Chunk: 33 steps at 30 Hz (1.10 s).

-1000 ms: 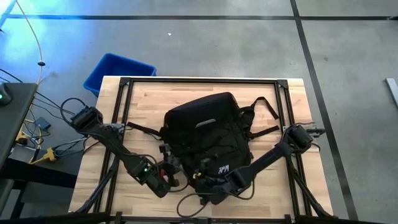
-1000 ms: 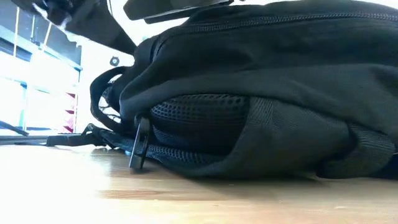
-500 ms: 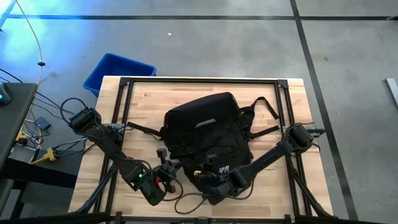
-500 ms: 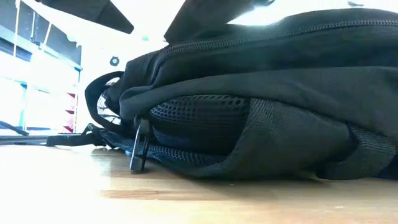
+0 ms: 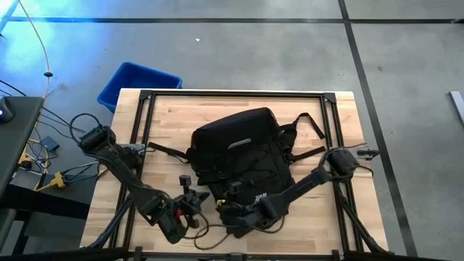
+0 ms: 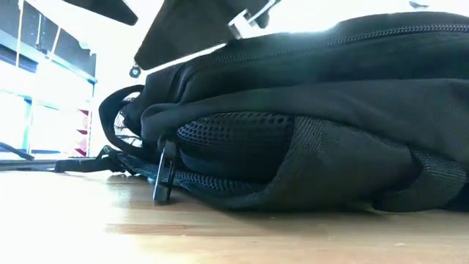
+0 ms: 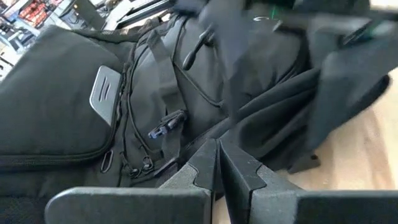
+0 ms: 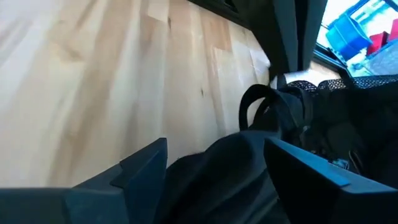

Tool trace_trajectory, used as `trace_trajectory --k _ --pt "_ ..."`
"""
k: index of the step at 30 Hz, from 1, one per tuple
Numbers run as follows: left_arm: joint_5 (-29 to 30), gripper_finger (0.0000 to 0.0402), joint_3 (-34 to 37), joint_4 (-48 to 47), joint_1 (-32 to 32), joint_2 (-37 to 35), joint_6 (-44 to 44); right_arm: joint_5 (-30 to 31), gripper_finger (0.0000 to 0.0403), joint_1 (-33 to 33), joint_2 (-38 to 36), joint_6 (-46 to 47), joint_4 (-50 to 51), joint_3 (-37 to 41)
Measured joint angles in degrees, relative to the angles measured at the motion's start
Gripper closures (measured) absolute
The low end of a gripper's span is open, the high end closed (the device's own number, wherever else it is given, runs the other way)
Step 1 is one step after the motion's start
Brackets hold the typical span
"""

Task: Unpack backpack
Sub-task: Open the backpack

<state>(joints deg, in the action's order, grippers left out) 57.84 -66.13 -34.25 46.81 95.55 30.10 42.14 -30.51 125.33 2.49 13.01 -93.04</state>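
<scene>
The large soft black fabric backpack is laid flat at the middle of the pale wooden table, its long axis running from the far edge toward the near edge. The right gripper is placed at the near end, fingers spread wide around black fabric. The left gripper is held just beside that end, fingers pressed together on nothing.
</scene>
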Motion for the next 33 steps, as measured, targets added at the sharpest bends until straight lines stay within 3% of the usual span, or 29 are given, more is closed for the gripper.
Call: trace_trajectory --k 5,10,15,19,26,33 --pt "0.59 0.0401 -1.75 -1.49 0.98 -0.07 1.24 4.42 0.0144 2.31 3.35 3.12 3.12 -3.97" --pt "0.49 0.0401 -1.75 -1.68 0.98 0.1 1.94 1.63 0.0182 5.04 5.34 13.81 10.25 -7.01" --pt "0.27 0.0401 -1.75 -2.16 0.89 0.15 2.69 -3.47 0.0288 7.07 5.89 18.26 12.6 -7.82" --pt "0.25 0.0401 -1.75 -2.18 0.89 0.15 2.83 -3.36 0.0387 7.35 5.03 17.3 17.35 -9.0" --pt "0.27 0.0401 -1.75 -2.77 2.64 0.15 2.87 4.55 0.0401 6.37 0.76 13.79 27.99 -17.34" --pt "1.01 0.0401 -1.75 -3.29 3.93 0.15 2.82 4.07 0.0402 6.14 -0.99 12.04 32.28 -20.62"
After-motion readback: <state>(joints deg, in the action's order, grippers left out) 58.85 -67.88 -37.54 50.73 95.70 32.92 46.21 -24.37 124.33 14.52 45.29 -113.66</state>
